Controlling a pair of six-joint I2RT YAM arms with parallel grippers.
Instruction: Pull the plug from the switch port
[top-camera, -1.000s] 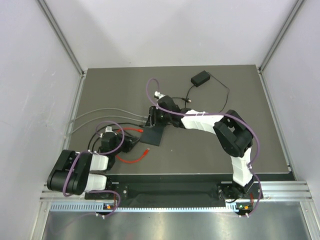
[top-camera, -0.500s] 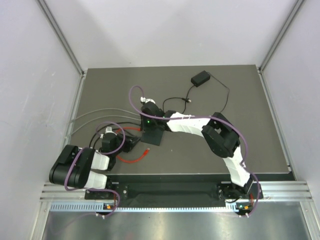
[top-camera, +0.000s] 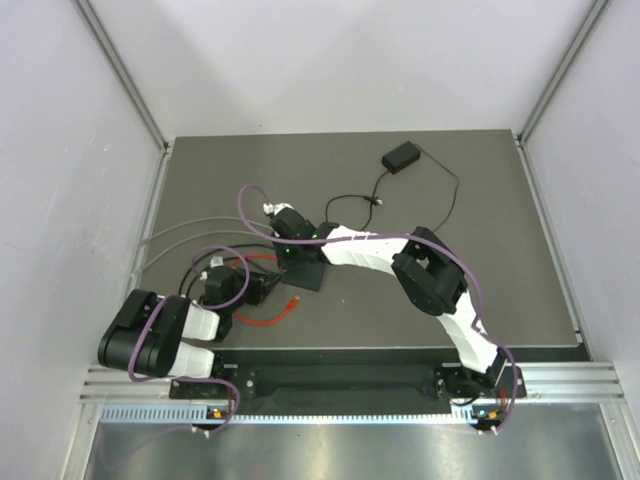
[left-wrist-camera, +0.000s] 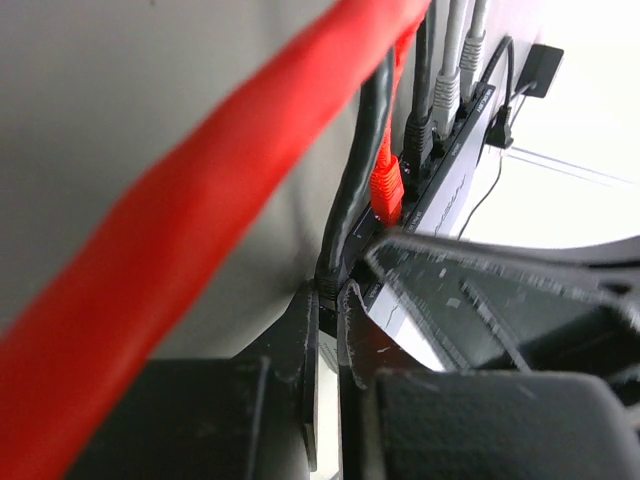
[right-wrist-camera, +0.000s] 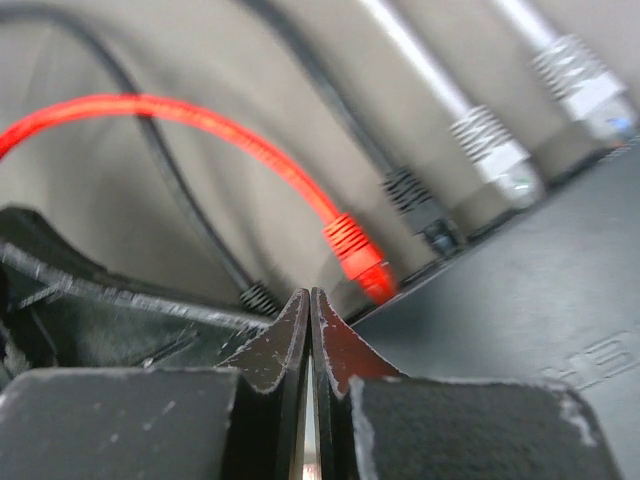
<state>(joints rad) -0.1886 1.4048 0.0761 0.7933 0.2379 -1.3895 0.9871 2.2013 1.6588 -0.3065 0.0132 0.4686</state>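
The switch (top-camera: 308, 274) is a flat black box lying mid-table, with a row of plugs along its left edge. My left gripper (left-wrist-camera: 330, 300) is shut on the ribbed boot of the nearest black plug (left-wrist-camera: 337, 282), right at the switch (left-wrist-camera: 452, 180) edge. Further along the row sit a red plug (left-wrist-camera: 388, 185), another black plug (left-wrist-camera: 418, 130) and two grey ones. My right gripper (right-wrist-camera: 310, 298) is shut with nothing between its fingers, its tips low over the switch (right-wrist-camera: 530, 300) top near the red plug (right-wrist-camera: 357, 257). From above, the right gripper (top-camera: 287, 250) covers the switch's far end.
A small black power brick (top-camera: 402, 157) with a thin cord lies at the back. Two grey cables (top-camera: 200, 230) run off to the left table edge. A red cable (top-camera: 262, 320) with a loose end (top-camera: 292, 299) lies in front of the switch, by my left arm.
My right arm has swung left over the switch and its jaws have closed with nothing in them. The left gripper has stayed in place on the black plug.
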